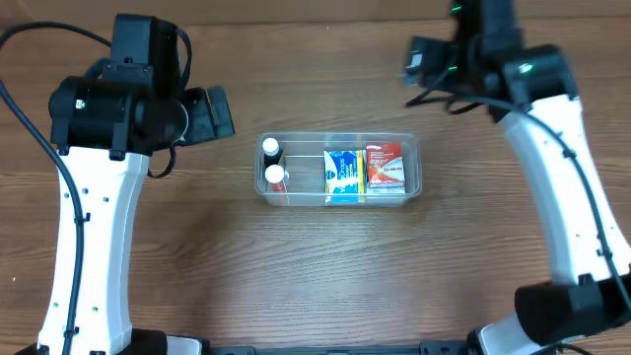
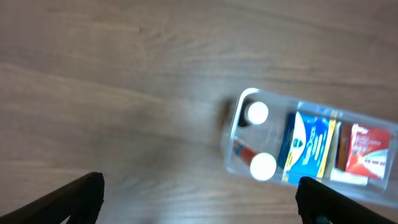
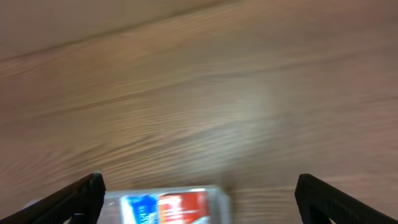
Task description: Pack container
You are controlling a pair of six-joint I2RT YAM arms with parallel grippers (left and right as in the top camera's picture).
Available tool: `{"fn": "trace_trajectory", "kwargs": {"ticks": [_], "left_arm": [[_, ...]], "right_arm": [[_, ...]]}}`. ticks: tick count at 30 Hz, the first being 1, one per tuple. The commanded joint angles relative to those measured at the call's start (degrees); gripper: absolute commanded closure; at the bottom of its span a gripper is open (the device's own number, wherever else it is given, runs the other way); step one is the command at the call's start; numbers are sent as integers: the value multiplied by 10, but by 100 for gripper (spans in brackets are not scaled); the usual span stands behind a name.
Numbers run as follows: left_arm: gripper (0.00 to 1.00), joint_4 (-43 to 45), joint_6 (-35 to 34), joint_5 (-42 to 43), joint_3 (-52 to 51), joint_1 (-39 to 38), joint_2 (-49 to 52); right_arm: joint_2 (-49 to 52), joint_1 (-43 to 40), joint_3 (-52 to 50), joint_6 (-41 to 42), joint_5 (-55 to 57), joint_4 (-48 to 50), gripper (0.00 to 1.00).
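Note:
The clear plastic container [image 1: 414,148] sits mid-table. It holds two small white-capped bottles [image 1: 273,163] at its left end, a blue packet [image 1: 343,176] in the middle and a red packet [image 1: 385,168] at its right. My left gripper [image 1: 219,113] is raised left of the container, open and empty; its wrist view shows the container [image 2: 231,134] at the right, partly behind the right finger. My right gripper [image 1: 414,61] is raised behind the container's right end, open and empty; its view shows the container's end [image 3: 221,198] at the bottom edge, between the fingers [image 3: 198,199].
The wooden table [image 1: 325,276] surrounds the container. The two white arms rise at the left [image 1: 94,237] and right [image 1: 572,187] sides, with black cables along them.

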Motion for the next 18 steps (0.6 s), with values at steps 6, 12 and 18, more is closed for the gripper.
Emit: {"fn": "trace_trajectory", "kwargs": {"ticks": [6,12,18], "left_arm": [[0,67,71,-25,4,27,22],[0,83,73,-38,-34,24,-83],[0,236,56,-43,-363,24,-358]], "right_arm": [[2,-138,0,-56,-27,-41,0],[-116,-137,-70,-55,-26,-35,4],[-438,-137,-421,-38,-27,128,11]]}}
